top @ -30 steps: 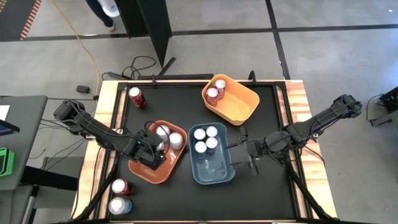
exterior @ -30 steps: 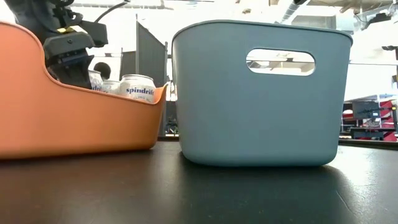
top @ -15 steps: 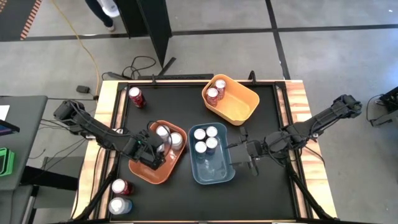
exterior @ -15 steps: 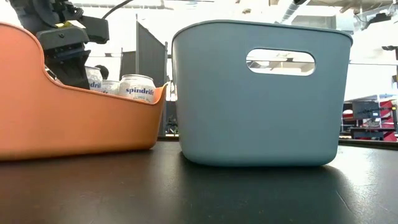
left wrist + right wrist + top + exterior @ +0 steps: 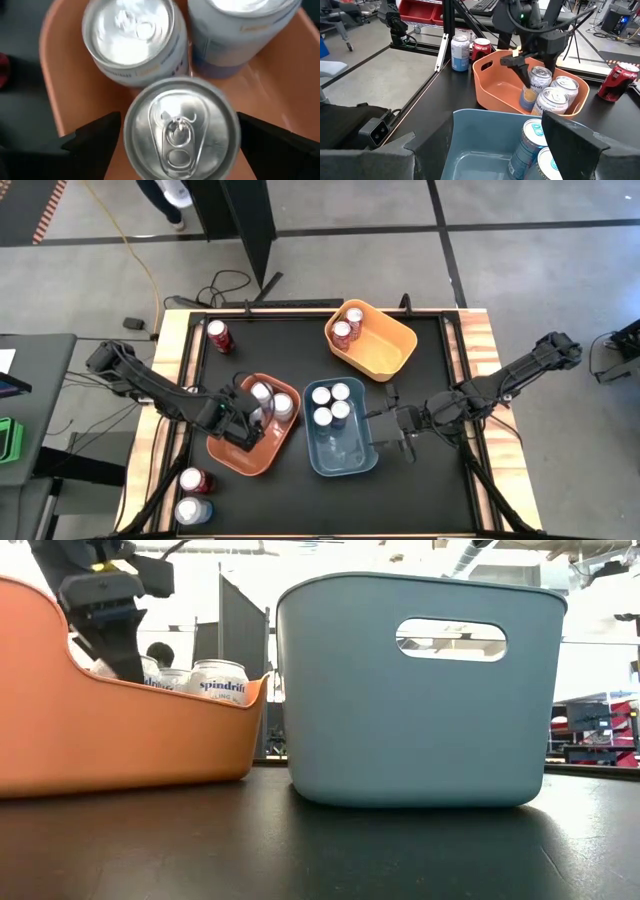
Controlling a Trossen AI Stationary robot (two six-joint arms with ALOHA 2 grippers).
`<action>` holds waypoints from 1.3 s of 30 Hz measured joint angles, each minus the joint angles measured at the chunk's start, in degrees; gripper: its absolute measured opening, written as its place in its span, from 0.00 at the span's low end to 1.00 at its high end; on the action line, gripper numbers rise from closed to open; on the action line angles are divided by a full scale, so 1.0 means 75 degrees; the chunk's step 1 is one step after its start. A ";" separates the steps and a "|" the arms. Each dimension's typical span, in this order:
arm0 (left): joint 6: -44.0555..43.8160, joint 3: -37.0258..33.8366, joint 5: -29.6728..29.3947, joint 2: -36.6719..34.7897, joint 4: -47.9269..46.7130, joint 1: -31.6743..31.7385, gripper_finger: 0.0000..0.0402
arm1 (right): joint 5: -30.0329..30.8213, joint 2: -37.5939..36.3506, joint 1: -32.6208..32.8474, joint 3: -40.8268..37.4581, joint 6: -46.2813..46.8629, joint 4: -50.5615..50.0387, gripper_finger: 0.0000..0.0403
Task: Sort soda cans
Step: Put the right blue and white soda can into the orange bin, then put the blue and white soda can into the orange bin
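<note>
Taking the table centre as the dial in the overhead view: at seven o'clock, on the black mat in its near-left corner, stand a blue can [image 5: 193, 511] and a red can [image 5: 195, 481], side by side. Closer in, at about eight o'clock, sits the orange bin [image 5: 228, 460]. The left gripper [image 5: 254, 423] hangs in it with its fingers [image 5: 92, 136] spread wide either side of a silver-white can [image 5: 181, 128] — a gap shows on both sides, so it holds nothing. Two more silver-white cans stand just past that one, touching or nearly so; the low view shows the word "spindrift" on one of them [image 5: 222, 682].

At six o'clock is the blue bin [image 5: 345, 461], with four blue-and-white cans [image 5: 331, 404] clustered in its far end. The right gripper [image 5: 386, 432] waits just outside that bin's wall at four o'clock, fingers [image 5: 572, 145] well apart and empty.

Farther off, at twelve to one o'clock, the yellow bin [image 5: 392, 356] holds two red cans [image 5: 347, 324] in its far-left corner. At eleven o'clock one red can [image 5: 219, 336] stands alone on the mat.
</note>
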 joint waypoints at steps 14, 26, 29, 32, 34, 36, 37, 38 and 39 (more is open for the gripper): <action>-0.0106 0.0483 -0.0080 0.0006 -0.0391 0.0000 0.94 | 0.0001 0.0000 0.0000 0.0000 0.0017 0.0000 0.80; 0.0531 0.1942 -0.0393 0.0006 -0.1314 -0.0013 0.94 | 0.0000 0.0000 0.0000 0.0000 0.0012 0.0000 0.80; 0.0346 0.2326 -0.0413 0.0006 -0.1819 -0.0160 0.94 | 0.0001 0.0000 0.0000 0.0000 0.0020 -0.0004 0.80; 0.0094 0.2461 -0.0393 0.0006 -0.2045 -0.0370 0.94 | 0.0002 0.0000 0.0000 0.0000 0.0047 -0.0057 0.80; -0.0201 0.2468 -0.0390 0.0006 -0.2212 -0.0541 0.94 | 0.0001 0.0000 -0.0001 0.0000 0.0064 -0.0103 0.80; -0.0576 0.2468 -0.0348 0.0006 -0.2438 -0.0761 0.94 | 0.0003 0.0000 0.0000 0.0000 0.0145 -0.0129 0.80; -0.0786 0.2468 -0.0218 0.0006 -0.2528 -0.0894 0.93 | 0.0000 0.0000 0.0000 0.0000 0.0176 -0.0134 0.80; -0.0967 0.2468 -0.0013 0.0006 -0.2569 -0.1034 0.93 | 0.0000 0.0000 -0.0003 0.0000 0.0187 -0.0134 0.80; -0.1112 0.2468 0.0247 0.0006 -0.2557 -0.1172 0.93 | 0.0003 0.0000 0.0000 0.0000 0.0189 -0.0134 0.80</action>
